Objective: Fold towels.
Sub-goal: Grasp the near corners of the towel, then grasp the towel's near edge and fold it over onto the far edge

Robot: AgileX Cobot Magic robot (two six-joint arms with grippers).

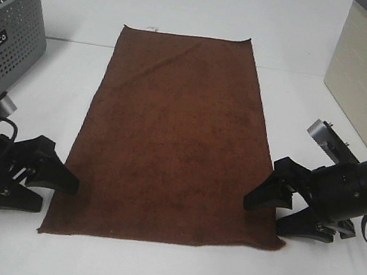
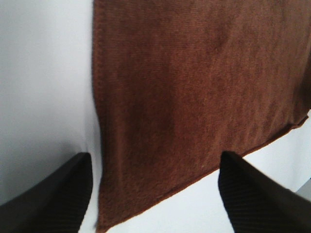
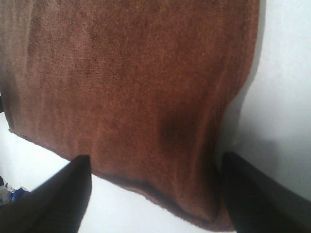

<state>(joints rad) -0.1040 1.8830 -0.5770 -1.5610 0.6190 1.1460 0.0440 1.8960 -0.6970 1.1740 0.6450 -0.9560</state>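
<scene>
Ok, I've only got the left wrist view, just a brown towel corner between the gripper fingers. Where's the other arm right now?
Observer: The right gripper is at the opposite near corner of the brown towel, with its jaws open and nothing held.
Operator: Is the towel folded anywhere?
Observer: No. The high view shows it spread flat and unfolded, with a small white tag at its far edge.
Operator: Anything beside it?
Observer: A grey perforated basket stands at the far left, apart from the towel.
</scene>
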